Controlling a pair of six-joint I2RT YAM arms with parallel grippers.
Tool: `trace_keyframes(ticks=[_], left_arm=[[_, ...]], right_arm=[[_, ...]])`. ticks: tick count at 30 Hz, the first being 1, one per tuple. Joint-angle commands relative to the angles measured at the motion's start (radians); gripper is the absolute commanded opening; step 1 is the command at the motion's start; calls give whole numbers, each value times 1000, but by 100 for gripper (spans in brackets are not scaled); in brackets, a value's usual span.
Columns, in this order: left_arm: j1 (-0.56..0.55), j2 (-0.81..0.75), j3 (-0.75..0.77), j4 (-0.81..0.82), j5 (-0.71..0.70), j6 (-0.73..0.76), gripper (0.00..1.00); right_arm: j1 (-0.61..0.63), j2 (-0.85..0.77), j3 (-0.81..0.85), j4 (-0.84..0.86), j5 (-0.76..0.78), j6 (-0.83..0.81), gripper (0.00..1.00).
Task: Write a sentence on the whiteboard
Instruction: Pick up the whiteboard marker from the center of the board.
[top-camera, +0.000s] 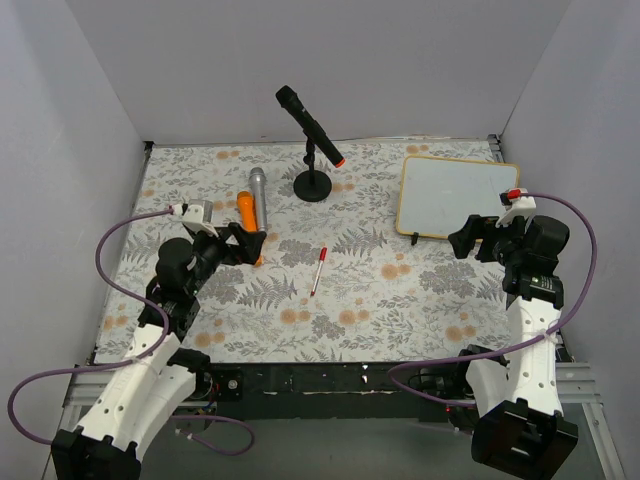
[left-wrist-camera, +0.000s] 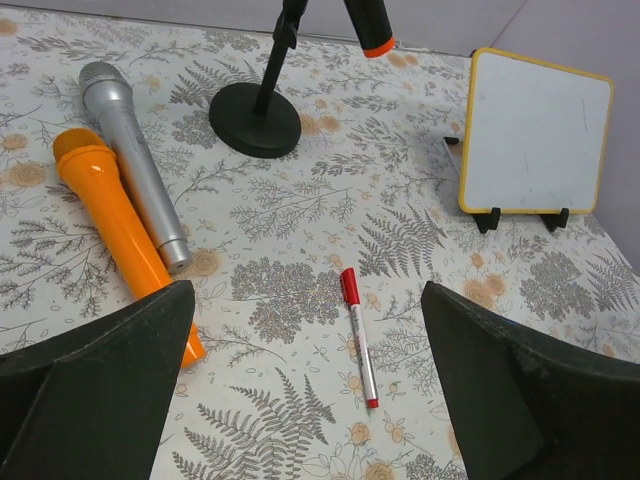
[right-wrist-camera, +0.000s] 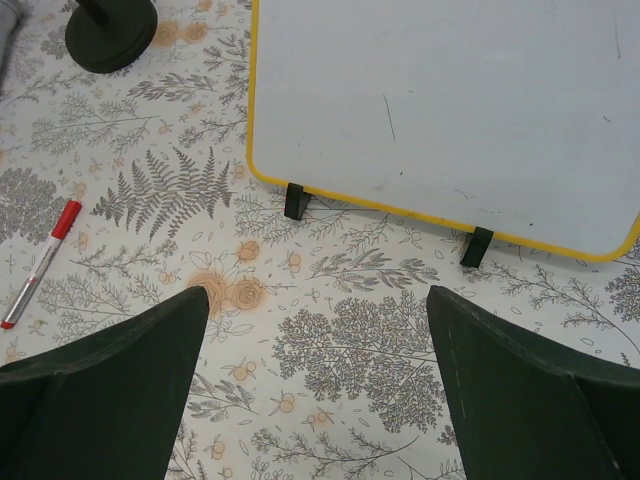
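Observation:
The whiteboard (top-camera: 455, 195) with its yellow rim stands tilted on black feet at the back right. Its face (right-wrist-camera: 450, 100) is blank apart from faint streaks, and no sentence shows on it. A red-capped marker (top-camera: 318, 270) lies flat on the floral cloth mid-table. My left gripper (top-camera: 245, 243) hovers left of the marker, open and holding nothing. In the left wrist view the marker (left-wrist-camera: 359, 337) lies between and ahead of my left gripper (left-wrist-camera: 308, 292), with the whiteboard (left-wrist-camera: 535, 135) beyond. My right gripper (top-camera: 475, 238) is open just in front of the board; in its wrist view my right gripper (right-wrist-camera: 318, 292) spans bare cloth.
An orange microphone (top-camera: 245, 225) and a silver microphone (top-camera: 258, 198) lie side by side close to my left gripper. A black microphone (top-camera: 310, 125) sits on a stand with a round base (top-camera: 313, 185) at the back middle. White walls enclose the table.

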Motion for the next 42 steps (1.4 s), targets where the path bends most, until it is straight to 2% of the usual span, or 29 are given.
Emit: trace_keyframes(ticks=[1, 3, 8, 10, 12, 14, 18, 21, 25, 27, 28, 30, 31, 36, 40, 42], left_arm=[[1, 13, 34, 30, 61, -12, 98], [0, 30, 39, 33, 82, -25, 98], [0, 91, 56, 20, 115, -88, 98], [-2, 125, 76, -34, 128, -125, 98], [-2, 142, 77, -48, 179, -153, 98], [0, 164, 77, -49, 226, -192, 98], [-8, 208, 65, -48, 312, -277, 98], [-92, 274, 97, -104, 247, -298, 98], [-323, 439, 221, -232, -81, -277, 98], [-378, 583, 316, -307, -152, -259, 96], [-416, 631, 347, -328, -245, -252, 94], [-444, 741, 422, -396, -295, -234, 85], [-462, 847, 502, -419, -313, -213, 81], [-485, 1082, 714, -532, -372, -156, 61], [-490, 1197, 826, -574, -407, -104, 57], [-490, 1268, 904, -626, -428, -79, 50]], right_arm=[[-2, -5, 11, 27, 2, -9, 99], [-2, 0, 14, 9, -36, -40, 98], [3, -17, 0, -43, -254, -202, 98], [9, -25, -9, -71, -317, -262, 98], [21, -20, -11, -129, -443, -383, 98], [38, -19, -18, -143, -536, -431, 98], [50, -3, -54, -125, -613, -511, 98], [50, 18, -83, -100, -658, -557, 98], [50, 46, -104, -45, -658, -518, 98], [50, 60, -92, -83, -685, -554, 98], [49, 60, -95, -89, -695, -560, 98], [49, 52, -110, -94, -704, -577, 98], [47, 49, -107, -98, -698, -581, 98], [47, 47, -97, -114, -664, -598, 98], [47, 44, -92, -131, -667, -615, 98], [46, 47, -90, -131, -665, -615, 98]])
